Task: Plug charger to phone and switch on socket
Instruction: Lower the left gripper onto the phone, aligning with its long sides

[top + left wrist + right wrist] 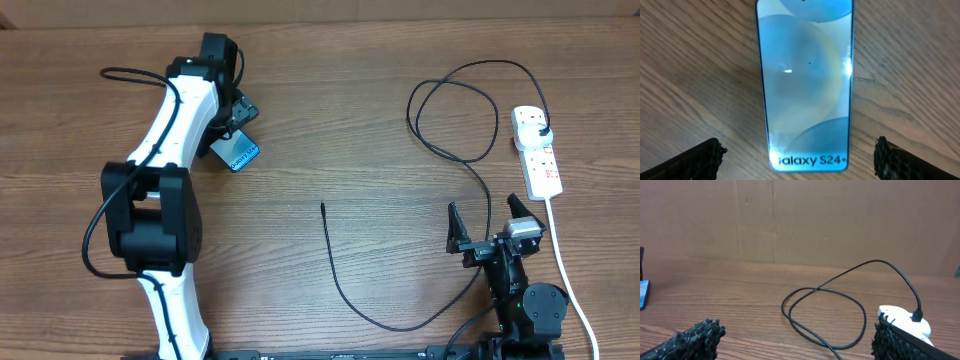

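Observation:
The phone [238, 153] lies flat on the wooden table at the upper left, its blue-teal screen [805, 85] lit and facing up, with a line of text at its near end. My left gripper [230, 130] hangs just above it, open, and its fingertips [697, 159] stand wide on either side of the phone's near end without touching it. The charger [452, 152] is a thin black cable, its plug [540, 133] in the white socket [537, 160] and its slim tip [322, 207] lying free mid-table. My right gripper [490, 222] is open and empty at the lower right, facing the cable loop [825, 310].
The socket's thick white cord [565, 270] runs down the right side past my right arm's base. A brown cardboard wall [800, 220] stands behind the table. From the right wrist, the phone [644, 294] shows at the far left edge and the socket [905, 322] beside the right finger.

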Robot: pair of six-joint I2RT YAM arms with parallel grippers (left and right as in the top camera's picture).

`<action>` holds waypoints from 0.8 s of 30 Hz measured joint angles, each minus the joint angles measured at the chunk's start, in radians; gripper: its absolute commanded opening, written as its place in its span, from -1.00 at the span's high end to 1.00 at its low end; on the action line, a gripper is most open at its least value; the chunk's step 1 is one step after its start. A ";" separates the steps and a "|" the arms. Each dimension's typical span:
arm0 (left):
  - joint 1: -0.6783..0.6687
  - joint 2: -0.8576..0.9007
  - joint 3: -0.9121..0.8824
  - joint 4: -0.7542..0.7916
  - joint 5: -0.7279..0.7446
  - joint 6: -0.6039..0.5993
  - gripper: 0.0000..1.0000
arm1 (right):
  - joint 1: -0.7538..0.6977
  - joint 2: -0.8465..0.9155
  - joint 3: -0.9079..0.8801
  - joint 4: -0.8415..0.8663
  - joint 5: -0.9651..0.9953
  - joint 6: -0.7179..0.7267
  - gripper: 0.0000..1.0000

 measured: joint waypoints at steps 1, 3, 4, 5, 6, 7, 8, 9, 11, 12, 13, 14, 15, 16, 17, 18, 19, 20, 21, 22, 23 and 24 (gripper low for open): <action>0.000 0.011 0.000 0.004 0.000 0.000 -1.00 | 0.000 0.000 0.000 0.000 0.000 0.000 -1.00; 0.000 0.038 0.000 0.012 0.000 0.000 -1.00 | 0.000 0.000 0.000 0.000 0.000 0.000 -1.00; 0.000 0.049 0.000 0.015 0.000 0.000 -1.00 | 0.000 0.000 0.000 0.000 0.000 0.000 -0.99; 0.000 0.055 0.000 0.016 0.000 0.000 -1.00 | 0.000 0.000 0.000 0.000 0.000 0.000 -1.00; 0.000 0.060 0.000 0.016 0.000 0.000 -1.00 | 0.000 0.000 0.000 0.000 0.000 0.000 -1.00; 0.000 0.060 0.000 0.017 0.000 0.000 -1.00 | 0.000 0.000 0.000 0.000 0.000 0.000 -1.00; 0.000 0.060 0.000 0.020 -0.003 0.000 -1.00 | 0.000 0.000 0.000 0.000 0.000 0.000 -1.00; 0.000 0.060 0.000 0.026 -0.008 0.000 -1.00 | 0.000 0.000 0.000 0.000 0.000 0.000 -1.00; 0.000 0.060 0.000 0.036 -0.015 0.000 -1.00 | 0.000 0.000 0.000 0.000 0.000 0.000 -1.00; 0.000 0.060 0.000 0.042 -0.018 0.000 -1.00 | 0.000 0.000 0.000 0.000 0.000 0.000 -1.00; 0.000 0.060 0.000 0.050 -0.022 0.000 -1.00 | 0.000 0.000 0.000 -0.001 0.000 0.000 -1.00; 0.000 0.060 0.000 0.058 -0.025 0.000 -1.00 | 0.000 0.000 0.000 0.000 0.000 0.000 -0.99; 0.000 0.060 0.000 0.060 -0.027 0.000 -1.00 | 0.000 0.000 0.000 -0.001 0.000 0.000 -1.00; 0.000 0.061 0.000 0.060 -0.029 0.000 -1.00 | 0.000 0.000 0.000 0.000 0.000 -0.001 -0.99; 0.000 0.061 0.000 0.060 -0.030 0.000 -1.00 | 0.000 0.000 0.000 0.000 0.000 0.000 -1.00; 0.000 0.061 0.000 0.061 -0.030 0.000 -1.00 | 0.000 0.000 0.000 0.000 0.000 0.000 -1.00; 0.000 0.063 0.000 0.061 -0.030 0.000 -0.99 | 0.000 0.000 0.000 0.000 0.000 0.000 -1.00; 0.000 0.066 0.000 0.061 -0.031 -0.001 -1.00 | 0.000 0.000 0.000 -0.001 0.000 0.000 -1.00; 0.000 0.071 0.000 0.061 -0.031 -0.001 -1.00 | 0.000 0.000 0.000 0.000 0.000 0.000 -1.00; 0.000 0.076 0.000 0.061 -0.031 -0.001 -1.00 | 0.000 0.000 0.000 0.000 0.000 0.000 -1.00; 0.000 0.084 0.000 0.061 -0.031 -0.003 -1.00 | 0.000 0.000 0.000 0.000 0.000 0.000 -1.00; 0.000 0.089 0.000 0.061 -0.031 -0.007 -1.00 | 0.000 0.000 0.000 0.000 0.000 0.000 -0.99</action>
